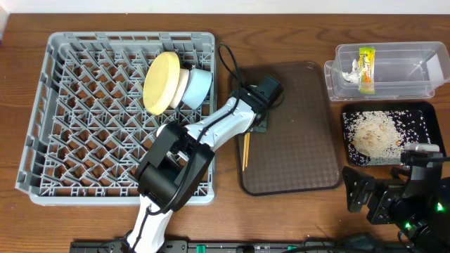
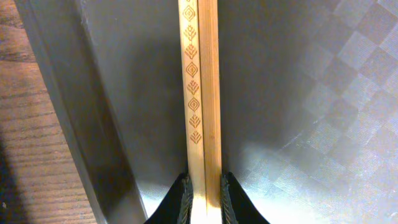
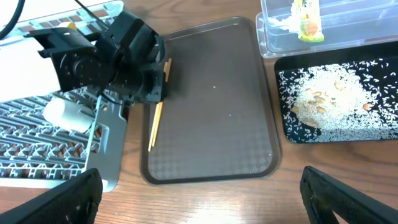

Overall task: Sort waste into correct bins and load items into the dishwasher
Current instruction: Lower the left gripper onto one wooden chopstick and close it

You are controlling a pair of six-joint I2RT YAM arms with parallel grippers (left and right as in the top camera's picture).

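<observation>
A pair of wooden chopsticks [image 1: 245,151] [image 2: 202,93] [image 3: 154,124] lies along the left side of the dark brown serving tray [image 1: 295,140]. My left gripper [image 1: 252,128] [image 2: 205,202] is shut on the chopsticks, one finger pressed against each side. The grey dishwasher rack [image 1: 42,140] holds a yellow plate [image 1: 160,82], a white bowl [image 1: 183,84] and a light blue bowl [image 1: 199,86], all standing on edge. My right gripper [image 1: 362,197] [image 3: 202,196] hangs open over the bare table near the front edge, holding nothing.
At the back right, a clear tub [image 1: 422,70] holds the yellow-green wrapper [image 1: 365,68] and a white tissue [image 1: 349,70]. Just in front of it, a black tray [image 1: 422,116] holds rice scraps [image 1: 376,133]. A black cable [image 1: 228,60] loops beside the rack.
</observation>
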